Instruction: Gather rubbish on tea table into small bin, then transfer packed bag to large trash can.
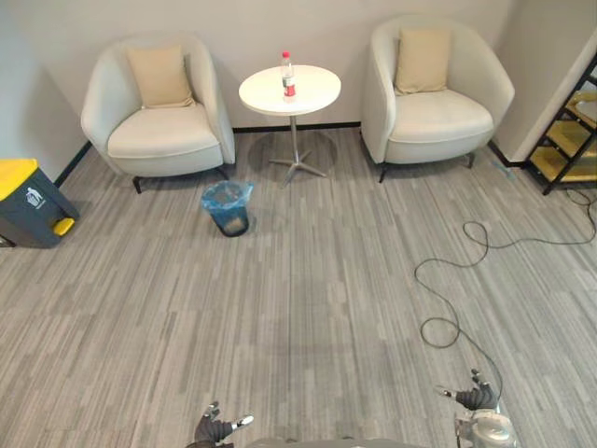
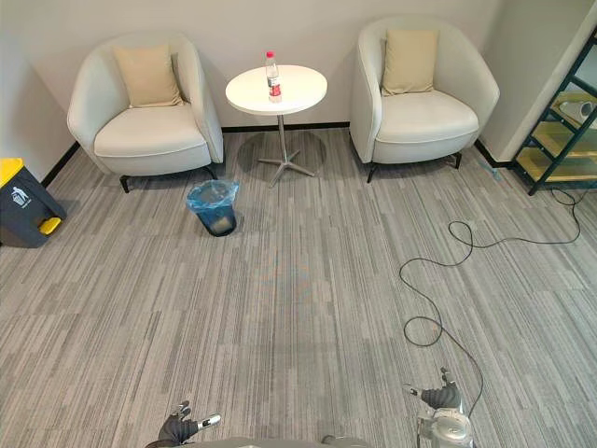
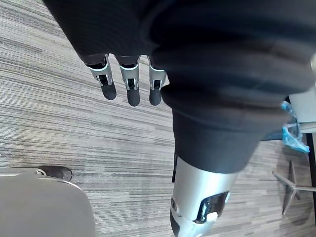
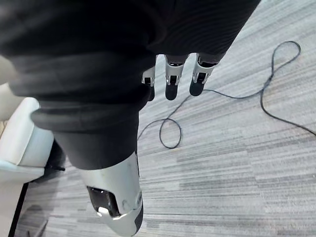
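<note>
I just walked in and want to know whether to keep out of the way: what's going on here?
Nothing is being handled yet. The robot stands well back from the tea table, left hand and right hand low, open and empty. A bottle stands on the table between two armchairs. The small bin, lined with a blue bag, sits on the floor beside it; the large trash can with a yellow lid is by the left wall.
</note>
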Controlling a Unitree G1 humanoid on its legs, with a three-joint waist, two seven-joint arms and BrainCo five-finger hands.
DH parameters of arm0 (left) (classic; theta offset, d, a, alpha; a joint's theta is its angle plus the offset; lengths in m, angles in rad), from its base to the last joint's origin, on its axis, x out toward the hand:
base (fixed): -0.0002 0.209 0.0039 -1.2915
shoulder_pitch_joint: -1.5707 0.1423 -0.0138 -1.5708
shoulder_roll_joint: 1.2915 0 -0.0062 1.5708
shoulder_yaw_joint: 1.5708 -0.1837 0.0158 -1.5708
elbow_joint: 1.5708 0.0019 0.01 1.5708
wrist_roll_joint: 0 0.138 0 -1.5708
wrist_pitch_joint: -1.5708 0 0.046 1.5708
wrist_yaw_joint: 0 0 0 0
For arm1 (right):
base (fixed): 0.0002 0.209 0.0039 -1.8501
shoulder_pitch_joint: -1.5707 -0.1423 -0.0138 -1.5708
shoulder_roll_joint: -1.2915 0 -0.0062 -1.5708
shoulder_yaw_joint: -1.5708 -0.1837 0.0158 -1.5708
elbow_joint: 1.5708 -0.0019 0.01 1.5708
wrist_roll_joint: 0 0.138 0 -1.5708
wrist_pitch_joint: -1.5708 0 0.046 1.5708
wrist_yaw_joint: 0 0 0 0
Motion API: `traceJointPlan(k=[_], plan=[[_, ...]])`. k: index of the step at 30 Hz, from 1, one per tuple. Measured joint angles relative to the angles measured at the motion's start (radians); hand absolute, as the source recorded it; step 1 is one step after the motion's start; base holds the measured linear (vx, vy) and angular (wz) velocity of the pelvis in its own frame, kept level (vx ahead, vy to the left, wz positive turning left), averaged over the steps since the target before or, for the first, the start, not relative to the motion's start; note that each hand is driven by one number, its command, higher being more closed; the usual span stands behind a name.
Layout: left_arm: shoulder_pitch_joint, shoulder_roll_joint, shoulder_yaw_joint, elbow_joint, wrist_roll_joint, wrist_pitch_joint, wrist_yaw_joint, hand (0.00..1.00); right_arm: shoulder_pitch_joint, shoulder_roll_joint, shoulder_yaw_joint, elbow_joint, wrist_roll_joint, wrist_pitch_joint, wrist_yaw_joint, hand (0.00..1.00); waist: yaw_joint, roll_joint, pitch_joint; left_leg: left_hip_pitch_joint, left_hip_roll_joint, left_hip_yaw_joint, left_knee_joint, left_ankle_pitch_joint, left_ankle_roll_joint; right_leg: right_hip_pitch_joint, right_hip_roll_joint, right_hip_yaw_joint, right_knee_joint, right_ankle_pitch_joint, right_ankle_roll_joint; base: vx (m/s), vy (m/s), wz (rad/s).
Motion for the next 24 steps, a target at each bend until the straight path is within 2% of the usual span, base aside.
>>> traceJointPlan(k=[4,13,19,23,24], plan=[[0.005,0.007,0.001,-0.021,0.032,-0.006,-0.003,0.00,0.001,-0.018,0.044,-0.002,0.001,-0.010,0.040,0.00,0.000,0.004,0.001,0.001,0.000,0.002,-0.001,0.000,0.000,0.009,0.001,0.001,-0.013,0.000,0.003,0.00,-0.001,0.01],[0.016,0.022,0.002,-0.080,0.039,-0.006,-0.019,0.00,0.008,-0.036,0.089,-0.003,0.006,-0.021,0.052,0.00,0.000,0.012,0.004,-0.003,0.001,0.003,0.000,0.000,0.000,0.011,0.001,0.000,-0.021,-0.006,0.013,0.00,-0.001,0.01],[0.016,0.022,0.002,-0.116,0.039,-0.005,-0.018,0.00,0.008,-0.026,0.096,-0.004,0.048,-0.020,0.037,0.00,0.000,0.015,0.007,-0.027,0.001,0.003,0.000,-0.001,0.001,-0.010,0.001,-0.003,-0.025,-0.006,0.013,0.00,0.000,0.00],[0.016,0.022,0.006,-0.138,0.037,-0.003,-0.016,0.00,-0.013,-0.018,0.089,-0.004,0.085,-0.017,0.027,0.00,0.001,0.016,0.009,-0.060,0.004,0.008,0.013,-0.013,0.019,-0.044,0.005,0.002,-0.018,-0.006,0.013,0.01,0.008,-0.06],[0.016,0.022,0.010,-0.143,0.037,-0.003,-0.016,0.00,-0.022,-0.007,0.078,-0.004,0.093,-0.015,0.019,0.00,0.002,0.016,0.009,-0.071,0.007,0.014,0.027,-0.025,0.037,-0.051,0.008,0.004,-0.015,-0.006,0.013,0.03,0.027,-0.16]])
